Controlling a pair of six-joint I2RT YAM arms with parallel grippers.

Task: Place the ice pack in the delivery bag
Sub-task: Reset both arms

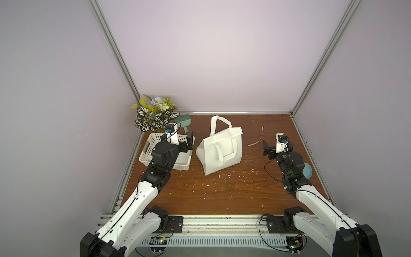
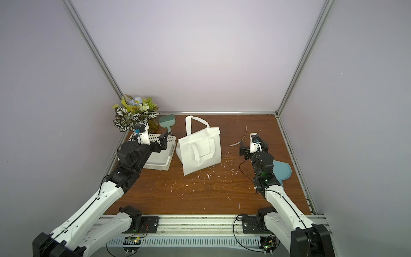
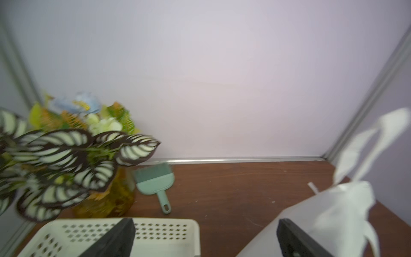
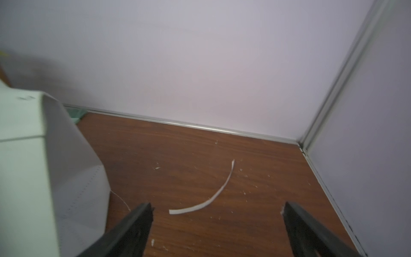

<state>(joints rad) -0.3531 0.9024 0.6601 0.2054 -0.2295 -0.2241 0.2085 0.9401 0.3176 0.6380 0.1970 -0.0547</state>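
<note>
Left gripper (image 3: pixel 205 224) and right gripper (image 4: pixel 216 207) jaws stand wide apart, empty; delivery bag (image 1: pixel 219 153) is shut, its inside hidden; blue dish (image 2: pixel 283 172) half hidden behind right arm

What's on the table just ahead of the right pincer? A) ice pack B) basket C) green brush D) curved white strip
D: the right wrist view shows a curved white strip lying on the table just past the open right pincer.

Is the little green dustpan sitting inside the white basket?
No, the teal dustpan lies on the wooden table beyond the white perforated basket, next to the yellow vase.
</note>
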